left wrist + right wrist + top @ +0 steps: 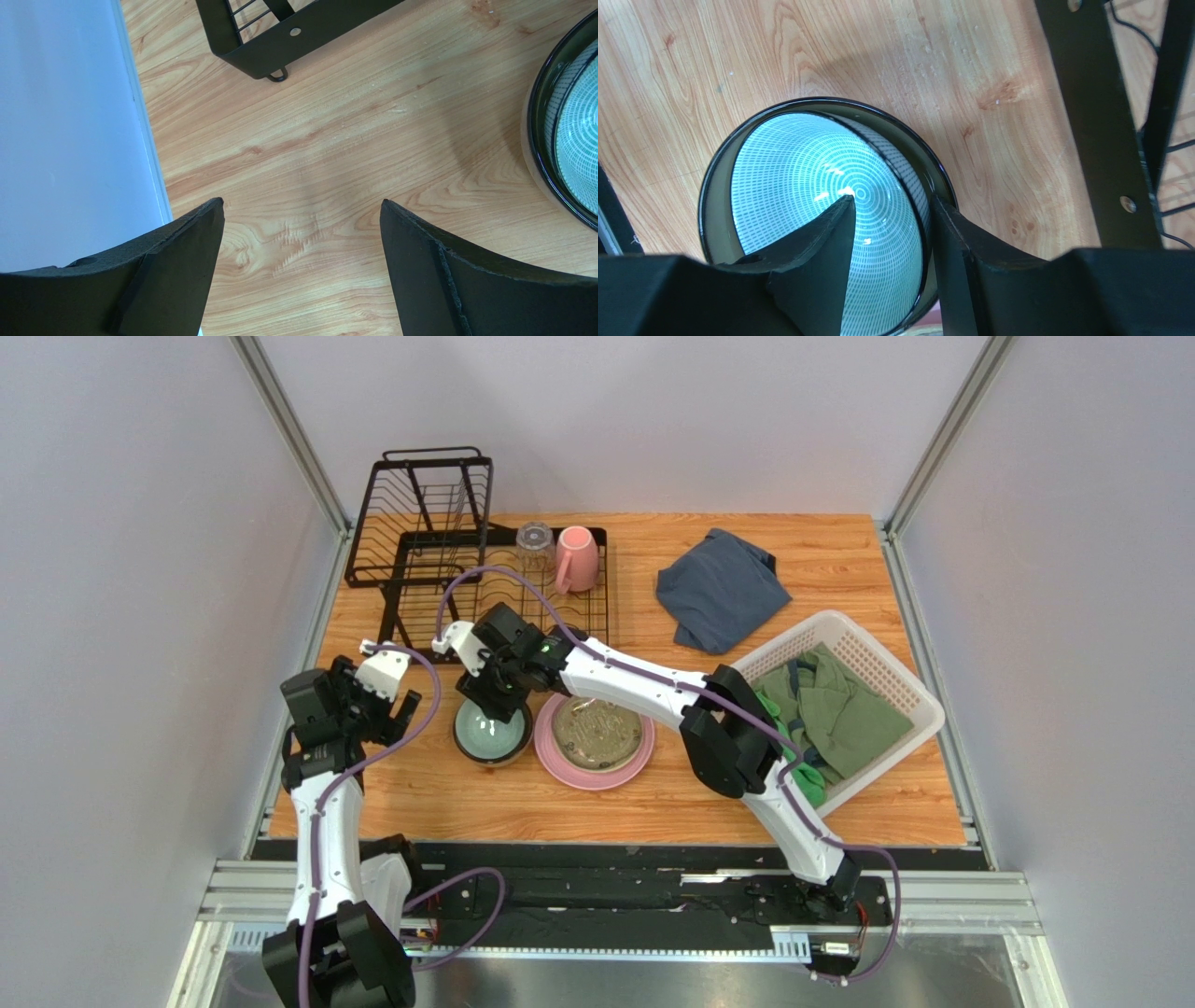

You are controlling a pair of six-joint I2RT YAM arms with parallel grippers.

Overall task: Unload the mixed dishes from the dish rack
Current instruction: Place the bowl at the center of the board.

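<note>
The black dish rack (421, 546) stands at the back left, with the clear glass tumbler (533, 546) and the pink mug (575, 557) on its flat tray. The pale teal bowl (491, 738) sits tilted inside the dark-rimmed tan-olive bowl (710, 231) on the table. My right gripper (494, 703) is over it, open. In the right wrist view one finger is inside the teal bowl (794, 182) and the other is outside the rim, with a gap to the wall. The cream plate (596, 731) lies on the pink plate (561, 763). My left gripper (390, 711) is open and empty above bare wood (302, 203).
A blue-grey folded cloth (723, 588) lies at the back right. A white lattice basket (898, 665) with green clothes (842, 707) stands at the right. The rack's corner (281, 42) is just ahead of the left gripper. The enclosure wall (63, 126) is close on its left.
</note>
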